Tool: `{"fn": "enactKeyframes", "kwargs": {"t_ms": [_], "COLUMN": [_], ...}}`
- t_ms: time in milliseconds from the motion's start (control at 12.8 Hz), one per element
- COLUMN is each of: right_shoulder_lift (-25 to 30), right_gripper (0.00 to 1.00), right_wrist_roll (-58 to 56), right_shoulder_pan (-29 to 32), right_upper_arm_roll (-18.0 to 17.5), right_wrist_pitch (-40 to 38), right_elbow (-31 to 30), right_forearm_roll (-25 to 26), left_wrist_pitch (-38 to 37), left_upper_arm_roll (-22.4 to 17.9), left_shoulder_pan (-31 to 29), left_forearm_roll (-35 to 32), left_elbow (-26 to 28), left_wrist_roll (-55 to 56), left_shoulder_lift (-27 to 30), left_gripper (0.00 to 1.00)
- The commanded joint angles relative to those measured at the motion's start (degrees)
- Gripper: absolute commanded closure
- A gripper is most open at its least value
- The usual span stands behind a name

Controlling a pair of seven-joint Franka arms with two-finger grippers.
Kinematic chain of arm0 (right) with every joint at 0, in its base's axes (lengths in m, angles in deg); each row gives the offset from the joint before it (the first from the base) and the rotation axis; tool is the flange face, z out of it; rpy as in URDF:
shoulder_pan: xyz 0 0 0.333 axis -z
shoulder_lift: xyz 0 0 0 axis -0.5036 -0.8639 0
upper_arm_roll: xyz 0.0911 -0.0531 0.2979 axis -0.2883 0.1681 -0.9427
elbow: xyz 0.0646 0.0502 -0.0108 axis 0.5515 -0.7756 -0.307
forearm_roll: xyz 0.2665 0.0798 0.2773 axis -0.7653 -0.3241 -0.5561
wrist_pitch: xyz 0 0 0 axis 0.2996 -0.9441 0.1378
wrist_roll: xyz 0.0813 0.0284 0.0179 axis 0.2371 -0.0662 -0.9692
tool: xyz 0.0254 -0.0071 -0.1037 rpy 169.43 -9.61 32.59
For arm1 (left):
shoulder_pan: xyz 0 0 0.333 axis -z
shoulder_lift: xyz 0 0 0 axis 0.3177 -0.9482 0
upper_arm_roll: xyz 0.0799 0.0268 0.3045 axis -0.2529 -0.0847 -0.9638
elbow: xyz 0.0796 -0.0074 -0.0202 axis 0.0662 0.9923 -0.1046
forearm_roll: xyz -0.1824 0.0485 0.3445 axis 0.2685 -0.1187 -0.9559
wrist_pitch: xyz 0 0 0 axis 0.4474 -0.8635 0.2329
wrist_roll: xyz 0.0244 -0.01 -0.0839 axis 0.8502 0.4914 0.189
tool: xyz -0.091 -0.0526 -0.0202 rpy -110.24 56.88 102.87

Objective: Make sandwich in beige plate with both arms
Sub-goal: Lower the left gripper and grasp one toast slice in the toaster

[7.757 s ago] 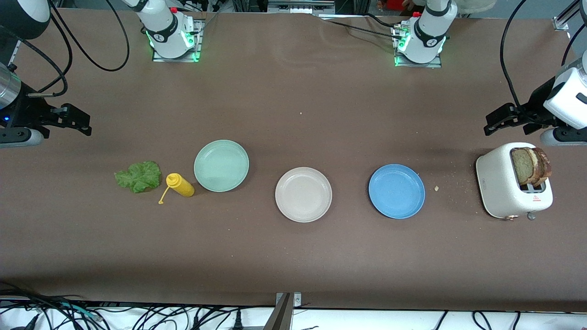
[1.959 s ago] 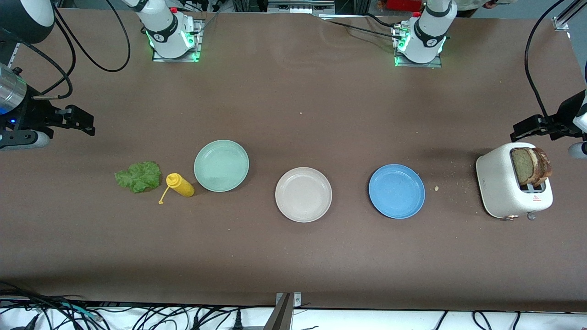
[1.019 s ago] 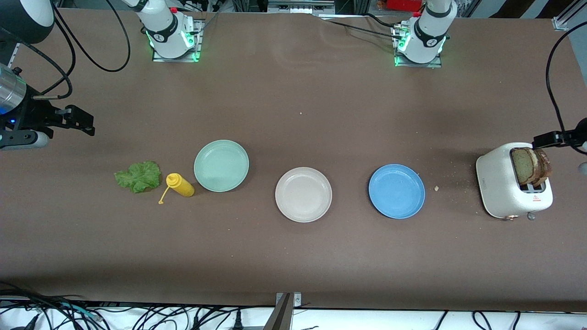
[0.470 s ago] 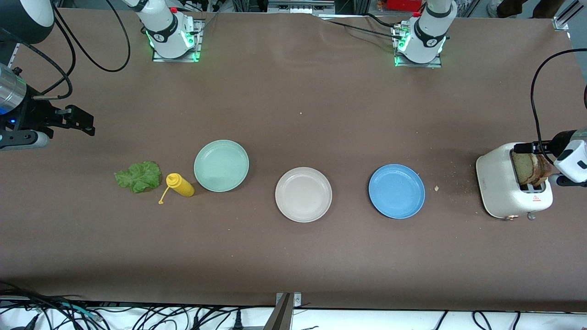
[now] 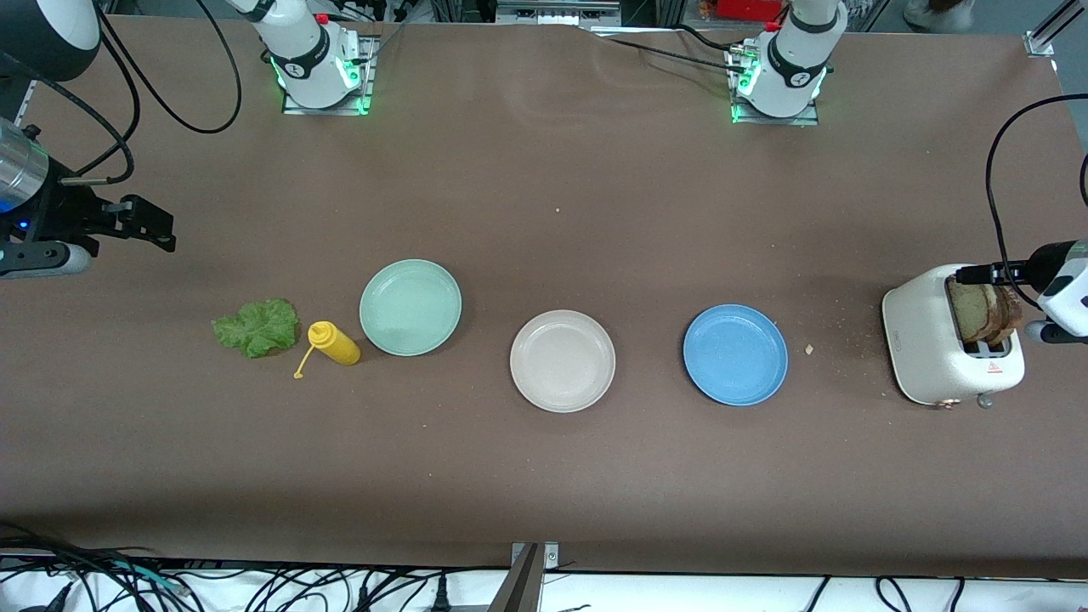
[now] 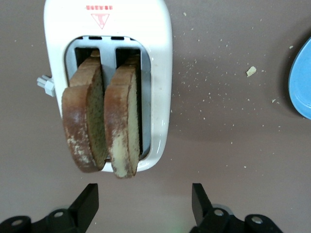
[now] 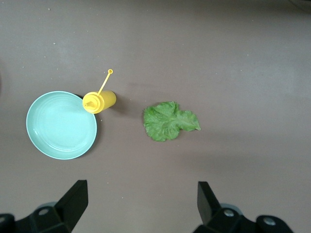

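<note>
Three round plates lie in a row: the pale mint-green plate (image 5: 410, 307) toward the right arm's end, the off-white beige plate (image 5: 562, 360) between, the blue plate (image 5: 735, 354) toward the left arm's end. A yellow squeeze bottle (image 5: 335, 343) lies just beside the mint-green plate, a ruffled green lettuce leaf (image 5: 257, 326) near it. Two brown bread slices (image 6: 102, 120) stand in the white toaster (image 5: 925, 347), apparently leaning.

Both arms reach out to the two ends of the frame, grippers pointing down.

The left arm (image 5: 786, 64) has its base at the upper right of the front view, and its wrist and left gripper (image 5: 990, 274) show at the right edge, about halfway down; in the left wrist view its two black fingers (image 6: 87, 204) stand well apart along the lower edge. The right arm (image 5: 310, 55) has its base at the upper left of the front view; the right gripper (image 5: 140, 225) waits at the left edge, and the right wrist view shows its fingers (image 7: 73, 199) spread wide, holding nothing.
</note>
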Motion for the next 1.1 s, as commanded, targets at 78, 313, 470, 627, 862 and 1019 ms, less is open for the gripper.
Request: {"fn": "enactKeyframes", "kwargs": {"t_ms": [78,313,470,627,862,1019], "right_shoulder_lift": [0.12,0.03,0.03,0.03,0.03,0.03], "right_gripper": [0.00,0.00,0.00,0.00,0.00,0.00], "right_wrist_roll": [0.39,0.39,0.39,0.39,0.39,0.39], "right_shoulder_pan": [-0.03,-0.03,0.05,0.05,0.05,0.05], "right_upper_arm_roll": [0.04,0.04,0.04,0.04,0.04,0.04], "right_wrist_pitch": [-0.31,-0.22,-0.22,-0.22,-0.22,-0.22], "right_elbow": [0.42,0.50,0.50,0.50,0.42,0.42], "right_forearm_roll": [-0.11,-0.11,-0.11,-0.11,-0.11,-0.11], "left_wrist_pitch": [2.59,2.94,3.64,5.39,5.58,5.40], "left_upper_arm_roll": [0.41,0.41,0.32,0.24,0.24,0.24], "left_shoulder_pan": [-0.65,-0.73,-0.82,-1.08,-1.79,-1.79], "left_forearm_roll": [1.16,0.54,0.37,0.36,0.36,0.36], "left_elbow": [0.30,-0.05,-0.05,-0.14,-0.22,-0.49], "left_wrist_roll": [-1.33,-1.33,-1.33,-1.33,-2.29,-2.39], "left_shoulder_lift": [-0.94,-2.61,-3.22,-3.75,-4.11,-3.85], "left_gripper": [0.18,0.22,0.22,0.22,0.71,1.00]}}
